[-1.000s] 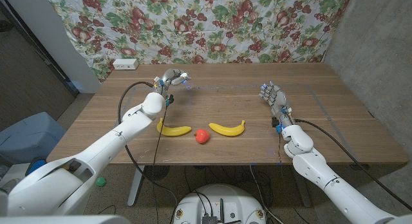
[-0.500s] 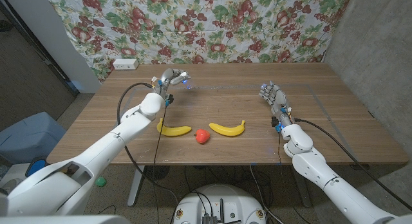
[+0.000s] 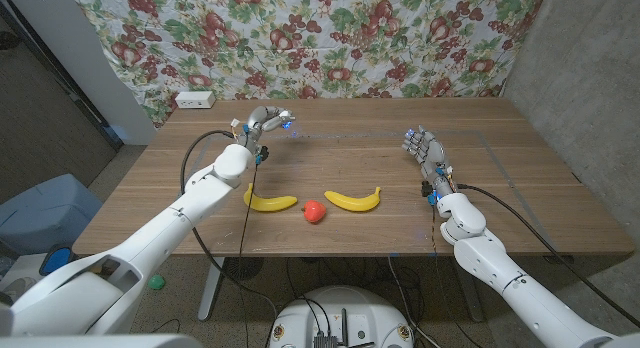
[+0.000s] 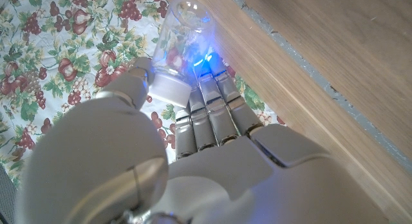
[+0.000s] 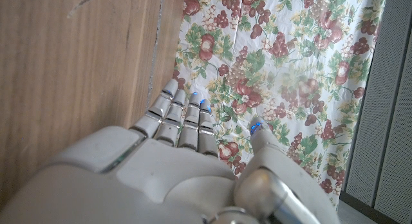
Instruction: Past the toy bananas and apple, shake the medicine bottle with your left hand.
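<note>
My left hand (image 3: 264,122) is raised over the far left of the table, behind the toy fruit, and grips a small clear medicine bottle (image 3: 281,119) with a white cap. In the left wrist view the bottle (image 4: 175,44) sits between thumb and fingers (image 4: 212,114), a blue light glowing at the fingertips. Two yellow toy bananas (image 3: 270,201) (image 3: 354,199) lie near the front edge with a red toy apple (image 3: 314,211) between them. My right hand (image 3: 426,152) stands at the right side with its fingers straight and apart, holding nothing; the right wrist view shows its fingers (image 5: 183,118) extended.
A white power strip (image 3: 194,100) lies at the table's far left corner. A floral cloth (image 3: 330,38) hangs behind the table (image 3: 500,178). Cables run along both arms. A blue bin (image 3: 45,213) stands on the floor to the left.
My left hand with the bottle has shifted slightly, a little up and toward the far side. The right hand and the fruit have stayed put.
</note>
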Robot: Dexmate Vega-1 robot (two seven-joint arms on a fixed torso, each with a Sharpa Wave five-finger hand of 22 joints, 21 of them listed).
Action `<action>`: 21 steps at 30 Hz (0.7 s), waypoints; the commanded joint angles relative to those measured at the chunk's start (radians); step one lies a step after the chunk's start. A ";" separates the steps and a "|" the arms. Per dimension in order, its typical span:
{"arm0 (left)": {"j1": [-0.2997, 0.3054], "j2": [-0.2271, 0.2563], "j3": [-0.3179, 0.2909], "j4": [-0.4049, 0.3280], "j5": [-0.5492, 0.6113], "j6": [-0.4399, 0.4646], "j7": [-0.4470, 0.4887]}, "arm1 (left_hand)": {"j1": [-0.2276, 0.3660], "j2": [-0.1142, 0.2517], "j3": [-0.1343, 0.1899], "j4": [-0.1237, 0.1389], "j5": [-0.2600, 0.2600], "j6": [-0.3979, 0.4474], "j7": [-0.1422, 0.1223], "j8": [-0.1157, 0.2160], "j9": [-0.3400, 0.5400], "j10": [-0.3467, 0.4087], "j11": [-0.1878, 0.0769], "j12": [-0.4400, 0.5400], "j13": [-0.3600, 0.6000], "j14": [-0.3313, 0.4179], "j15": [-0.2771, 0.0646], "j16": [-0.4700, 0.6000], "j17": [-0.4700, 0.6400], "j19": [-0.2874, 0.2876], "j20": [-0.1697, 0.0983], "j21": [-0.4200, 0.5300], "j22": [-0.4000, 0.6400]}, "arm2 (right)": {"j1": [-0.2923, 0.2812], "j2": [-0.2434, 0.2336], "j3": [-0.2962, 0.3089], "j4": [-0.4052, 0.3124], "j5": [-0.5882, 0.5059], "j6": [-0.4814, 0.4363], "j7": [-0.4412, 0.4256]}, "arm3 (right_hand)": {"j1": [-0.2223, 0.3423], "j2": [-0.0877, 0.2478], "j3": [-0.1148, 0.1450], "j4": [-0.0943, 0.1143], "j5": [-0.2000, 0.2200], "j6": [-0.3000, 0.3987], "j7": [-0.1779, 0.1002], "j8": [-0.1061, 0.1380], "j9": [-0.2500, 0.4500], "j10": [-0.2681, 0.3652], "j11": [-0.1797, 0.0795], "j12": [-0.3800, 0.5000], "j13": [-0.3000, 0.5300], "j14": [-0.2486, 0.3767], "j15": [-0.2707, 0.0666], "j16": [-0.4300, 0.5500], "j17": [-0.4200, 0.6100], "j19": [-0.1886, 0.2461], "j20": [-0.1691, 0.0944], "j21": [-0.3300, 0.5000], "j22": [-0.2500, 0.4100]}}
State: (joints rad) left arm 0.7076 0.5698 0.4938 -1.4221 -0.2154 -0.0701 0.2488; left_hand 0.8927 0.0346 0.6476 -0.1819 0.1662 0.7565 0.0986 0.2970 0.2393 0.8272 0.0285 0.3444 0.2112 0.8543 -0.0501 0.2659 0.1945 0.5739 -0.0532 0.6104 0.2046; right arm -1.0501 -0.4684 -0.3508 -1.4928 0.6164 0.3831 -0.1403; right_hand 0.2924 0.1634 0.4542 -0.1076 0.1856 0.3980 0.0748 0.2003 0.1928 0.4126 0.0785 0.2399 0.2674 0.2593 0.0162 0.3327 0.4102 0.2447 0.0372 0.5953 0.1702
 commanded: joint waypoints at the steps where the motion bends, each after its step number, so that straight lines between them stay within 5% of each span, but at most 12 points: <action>1: 0.015 0.003 -0.024 -0.017 -0.059 -0.003 -0.024 | 0.139 0.142 -0.002 0.005 0.005 0.136 -0.039 0.000 0.006 0.209 -0.197 0.002 0.004 0.069 -0.186 0.005 0.004 0.005 -0.075 0.009 0.000 | 0.002 0.001 0.000 0.003 -0.007 0.007 -0.005 | -0.010 0.001 0.002 -0.006 0.005 0.011 0.001 0.004 0.003 0.008 0.002 0.000 0.001 0.005 -0.002 0.003 0.003 0.006 0.002 -0.002 0.004; 21: 0.030 0.017 -0.061 -0.038 -0.183 0.010 -0.102 | 0.147 0.141 -0.008 0.004 0.006 0.141 -0.036 -0.007 0.005 0.218 -0.195 0.002 0.005 0.078 -0.185 0.004 0.004 0.005 -0.077 0.020 -0.001 | 0.003 0.000 0.001 -0.004 -0.013 0.006 -0.011 | -0.010 0.001 0.003 -0.006 0.005 0.012 0.000 0.004 0.003 0.007 0.002 -0.001 0.001 0.006 0.000 0.004 0.003 0.008 0.002 -0.008 0.005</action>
State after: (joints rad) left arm 0.7285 0.5777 0.4546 -1.4487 -0.3314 -0.0711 0.1889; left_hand 0.8928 0.0345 0.6429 -0.1781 0.1649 0.7688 0.1004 0.2892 0.2392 0.8381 0.0282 0.3396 0.2120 0.8649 -0.0537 0.2621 0.1944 0.5739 -0.0532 0.6253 0.2049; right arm -1.0482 -0.4676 -0.3502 -1.4927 0.6066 0.3891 -0.1475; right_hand 0.2924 0.1634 0.4542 -0.1076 0.1856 0.3980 0.0748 0.2003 0.1928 0.4126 0.0786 0.2399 0.2672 0.2593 0.0162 0.3327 0.4102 0.2446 0.0373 0.5915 0.1703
